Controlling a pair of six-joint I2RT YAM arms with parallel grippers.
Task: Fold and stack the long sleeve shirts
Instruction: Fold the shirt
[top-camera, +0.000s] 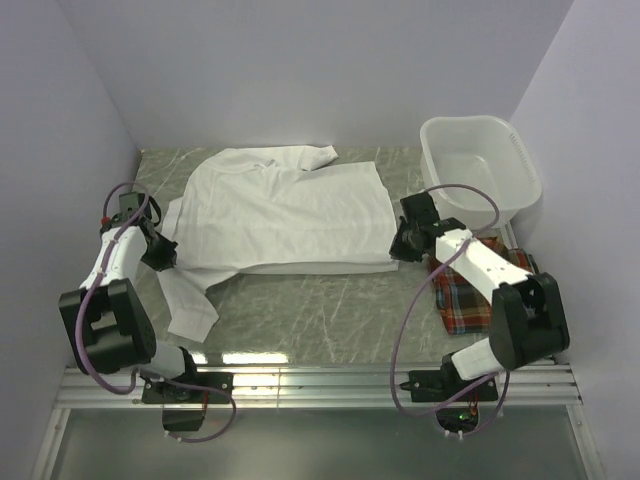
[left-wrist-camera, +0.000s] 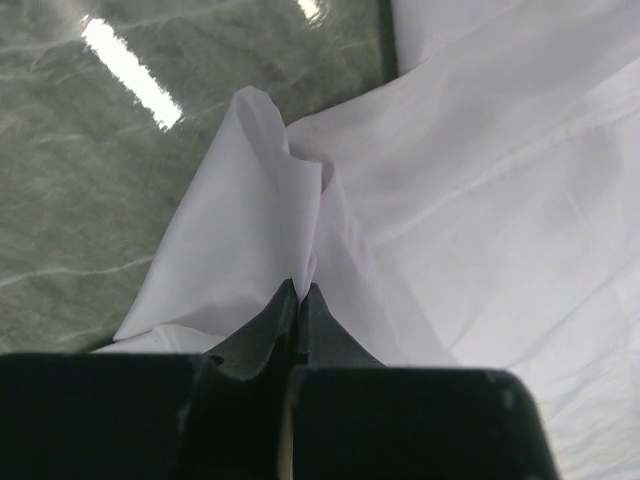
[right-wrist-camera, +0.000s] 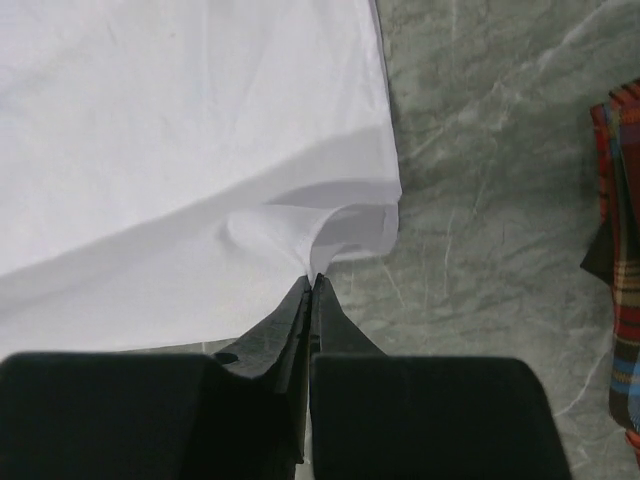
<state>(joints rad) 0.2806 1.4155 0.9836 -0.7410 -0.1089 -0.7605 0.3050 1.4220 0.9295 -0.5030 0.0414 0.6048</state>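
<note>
- While the white shirt (top-camera: 285, 210) lies spread on the desk (top-camera: 330, 310), its long axis runs left to right between the arms.
- The plaid shirt (top-camera: 462, 300) sits bunched under the right arm, apart.
- The left gripper (left-wrist-camera: 300, 295) pinches a fold at the white shirt's left edge.
- The right gripper (right-wrist-camera: 312, 285) pinches its near right corner.
- No writing is legible.

white shirt (top-camera: 285, 210) flat ctr, plaid shirt (top-camera: 462, 302) R, basin (top-camera: 516, 162) rear

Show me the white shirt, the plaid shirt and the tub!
white shirt (top-camera: 290, 215), top view, middle of its body
plaid shirt (top-camera: 462, 305), top view, its near half
tub (top-camera: 522, 165), top view, its right wall
</note>
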